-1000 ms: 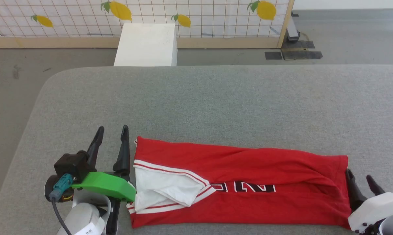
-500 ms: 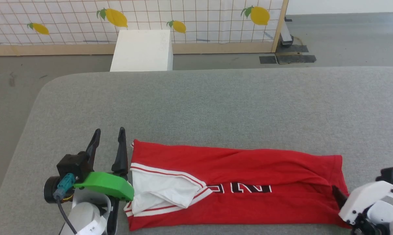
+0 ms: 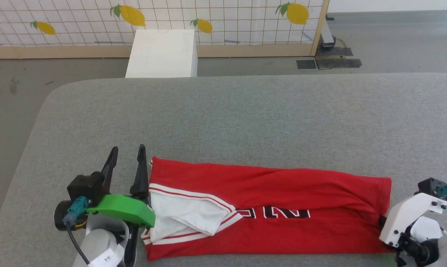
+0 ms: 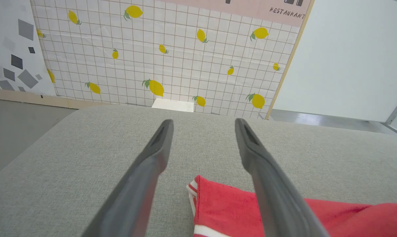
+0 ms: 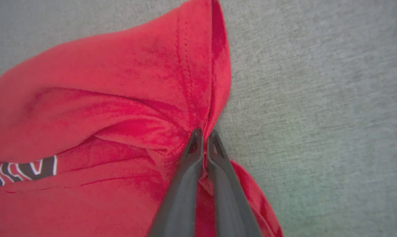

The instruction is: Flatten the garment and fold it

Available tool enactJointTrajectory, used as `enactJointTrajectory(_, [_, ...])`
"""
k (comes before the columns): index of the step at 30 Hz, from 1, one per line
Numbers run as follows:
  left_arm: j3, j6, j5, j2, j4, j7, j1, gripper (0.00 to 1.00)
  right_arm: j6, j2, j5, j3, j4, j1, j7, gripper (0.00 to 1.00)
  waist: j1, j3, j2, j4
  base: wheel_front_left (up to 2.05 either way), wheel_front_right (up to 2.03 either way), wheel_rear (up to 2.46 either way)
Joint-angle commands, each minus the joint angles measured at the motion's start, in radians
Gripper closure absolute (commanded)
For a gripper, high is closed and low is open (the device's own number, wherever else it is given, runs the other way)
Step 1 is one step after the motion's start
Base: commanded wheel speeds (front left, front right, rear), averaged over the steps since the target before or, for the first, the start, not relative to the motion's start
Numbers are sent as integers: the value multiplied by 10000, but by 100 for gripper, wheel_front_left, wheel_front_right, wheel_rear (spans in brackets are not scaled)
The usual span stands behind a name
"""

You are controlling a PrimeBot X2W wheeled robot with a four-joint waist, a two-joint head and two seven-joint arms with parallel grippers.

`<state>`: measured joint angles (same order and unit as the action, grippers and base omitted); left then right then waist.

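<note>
The right gripper (image 5: 204,135) pinches the shirt (image 3: 282,193) by its near hem; it stretches lengthwise toward the open left gripper (image 3: 128,149).

We stand in a staged robot lab: wood-framed lemon-print grid backdrop panel (image 3: 227,22), grey fabric-covered surface (image 3: 245,118), smooth grey floor (image 3: 401,40).

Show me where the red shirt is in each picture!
Head view: the red shirt lies stretched sideways across the bottom middle, on the grey table.
Left wrist view: one corner of it pokes in at the bottom, right of middle.
Right wrist view: it covers the left and middle, very close up.
Shared landmark: the grey table lies under it in all three views.
</note>
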<state>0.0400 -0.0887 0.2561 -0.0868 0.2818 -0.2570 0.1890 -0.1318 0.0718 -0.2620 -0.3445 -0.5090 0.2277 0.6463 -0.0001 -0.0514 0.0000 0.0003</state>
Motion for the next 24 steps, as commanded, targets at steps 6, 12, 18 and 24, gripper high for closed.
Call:
enactJointTrajectory(6, [-163,-164,-223,159,92,-47,277,0,11,-206,796,-349,662,-378,-505,100,1,-68,0,29,0,0,0])
enactJointTrajectory(12, [-209,-250,-280,224,202,-47,348,0,11,249,2220,-1441,1198,-436,-1190,100,1,-175,0,117,0,0,0])
enactJointTrajectory(18, [-172,-309,-325,277,237,-47,454,0,11,777,3535,-2562,1197,-290,-1764,100,1,-328,0,225,0,0,0])
enactJointTrajectory(24, [-104,-354,-371,304,335,-47,512,0,11,752,4114,-3221,1141,-209,-1936,100,1,-298,0,353,0,0,0])
